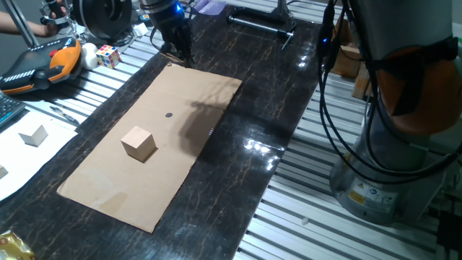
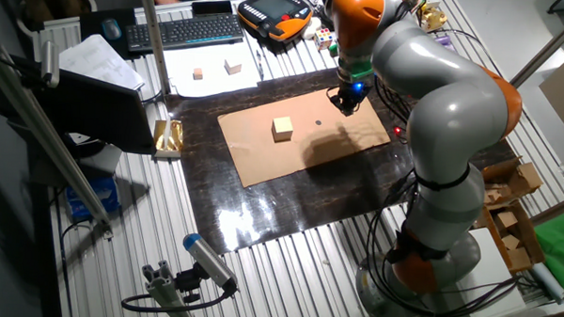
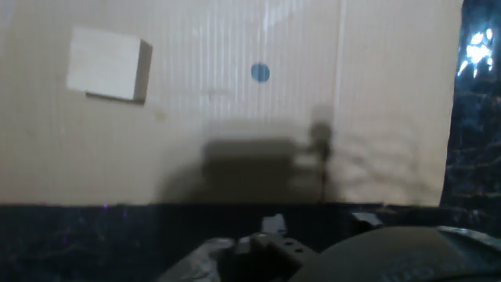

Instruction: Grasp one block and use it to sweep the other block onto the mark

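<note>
The light-tan block [image 1: 138,143] sits flat on the cardboard sheet [image 1: 108,191], toward its near end in one fixed view, with the small dark mark [image 1: 170,115] a short way beyond it and apart from it. The sheet lies on the black marbled worktop [image 1: 274,108]. The end effector [image 1: 175,49] hangs over the sheet's far corner, well apart from the block; whether it is open, I cannot tell, but there is nothing to be seen in it.

The tan block [image 1: 138,143], well in front of the gripper [image 1: 177,52], looks like matt, smooth light wood; it sits on a brown cardboard sheet [image 1: 108,184], dull and faintly ribbed in the hand view; the dark dot [image 1: 170,115] between block and gripper is flat and matt; under the cardboard lies a black marble-patterned slab [image 1: 253,108], glossy with bright glints; around it runs ribbed bare-metal decking [image 1: 317,217]; the arm's shells [image 2: 444,108] are smooth grey and orange plastic.
</note>
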Controlling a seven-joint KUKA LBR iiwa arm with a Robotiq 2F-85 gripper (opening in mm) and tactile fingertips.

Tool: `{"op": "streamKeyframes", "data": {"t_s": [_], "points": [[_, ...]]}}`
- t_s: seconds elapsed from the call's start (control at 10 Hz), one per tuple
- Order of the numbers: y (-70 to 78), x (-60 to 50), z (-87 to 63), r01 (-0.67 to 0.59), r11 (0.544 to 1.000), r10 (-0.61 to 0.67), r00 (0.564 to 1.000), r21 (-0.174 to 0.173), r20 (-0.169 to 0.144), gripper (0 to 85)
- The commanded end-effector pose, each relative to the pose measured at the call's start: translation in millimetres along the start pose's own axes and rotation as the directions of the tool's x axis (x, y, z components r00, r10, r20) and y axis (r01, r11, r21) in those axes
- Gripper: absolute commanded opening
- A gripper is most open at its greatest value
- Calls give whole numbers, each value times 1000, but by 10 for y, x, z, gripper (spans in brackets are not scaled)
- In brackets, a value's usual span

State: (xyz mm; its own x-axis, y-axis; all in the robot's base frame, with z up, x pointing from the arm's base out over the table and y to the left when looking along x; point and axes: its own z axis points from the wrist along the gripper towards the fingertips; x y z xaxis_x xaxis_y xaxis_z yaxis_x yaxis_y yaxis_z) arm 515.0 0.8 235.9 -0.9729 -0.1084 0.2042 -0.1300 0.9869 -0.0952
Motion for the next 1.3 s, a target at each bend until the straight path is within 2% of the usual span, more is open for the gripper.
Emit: {"op": "streamKeyframes", "data": {"t_s": [0.0,0.9,1.0,1.2], "points": [[1,1,0,-1,1000,1,1000,0,0,13],[3,2,1,16,1000,-16,1000,1,9,10],[3,2,1,25,1000,-25,990,3,137,10],[3,2,1,-23,1000,24,997,-21,74,10]]}}
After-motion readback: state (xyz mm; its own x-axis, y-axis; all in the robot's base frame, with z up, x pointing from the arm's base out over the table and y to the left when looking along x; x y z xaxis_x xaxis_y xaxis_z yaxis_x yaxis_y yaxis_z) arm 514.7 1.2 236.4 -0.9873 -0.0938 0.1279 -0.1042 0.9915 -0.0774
